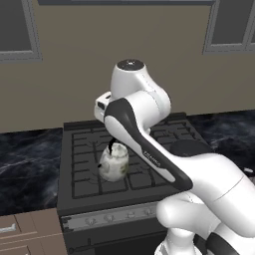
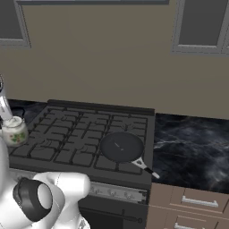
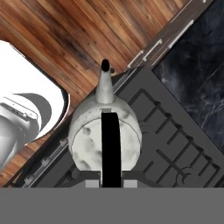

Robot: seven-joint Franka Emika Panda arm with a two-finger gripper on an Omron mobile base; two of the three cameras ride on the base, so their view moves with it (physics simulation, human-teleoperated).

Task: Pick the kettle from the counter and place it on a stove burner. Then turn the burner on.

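Observation:
The white-cream kettle (image 1: 114,164) (image 2: 14,133) hangs over the front left stove burner (image 1: 84,175) of the black stove (image 2: 67,134). In the hand view the kettle (image 3: 87,140) lies right below the camera, its spout toward the stove's front edge. My gripper (image 3: 110,183) is shut on its black arched handle (image 3: 110,144), with a fingertip on each side. Whether the kettle's base touches the grate (image 3: 175,144) I cannot tell. In the left base view my arm covers the hand.
A flat dark frying pan (image 2: 121,146) (image 1: 189,148) sits on the front right burner, handle toward the front. A grey strip of knobs (image 1: 109,216) (image 2: 120,193) runs along the stove front. Black marble counter (image 1: 25,164) (image 2: 192,143) flanks both sides.

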